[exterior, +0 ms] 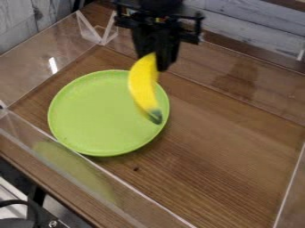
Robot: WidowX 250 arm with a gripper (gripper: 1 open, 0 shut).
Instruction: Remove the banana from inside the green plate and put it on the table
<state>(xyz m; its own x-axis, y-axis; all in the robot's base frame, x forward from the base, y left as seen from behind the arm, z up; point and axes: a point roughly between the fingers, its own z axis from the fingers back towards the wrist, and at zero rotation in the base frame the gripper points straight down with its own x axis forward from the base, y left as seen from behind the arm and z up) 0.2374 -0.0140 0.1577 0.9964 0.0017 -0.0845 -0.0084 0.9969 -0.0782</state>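
Observation:
My black gripper (159,59) points straight down and is shut on the top end of the banana (145,87). The small yellow fruit hangs lifted in the air, its dark greenish tip lowest, over the right edge of the green plate (89,111). The lime-green plate lies on the brown wood-grain table (226,134) at the left of the view, with nothing resting in it.
Clear acrylic walls (71,174) border the tabletop at the front, left and right. A yellow-labelled can (144,20) stands at the back behind the arm. Bare wood stretches to the right of the plate.

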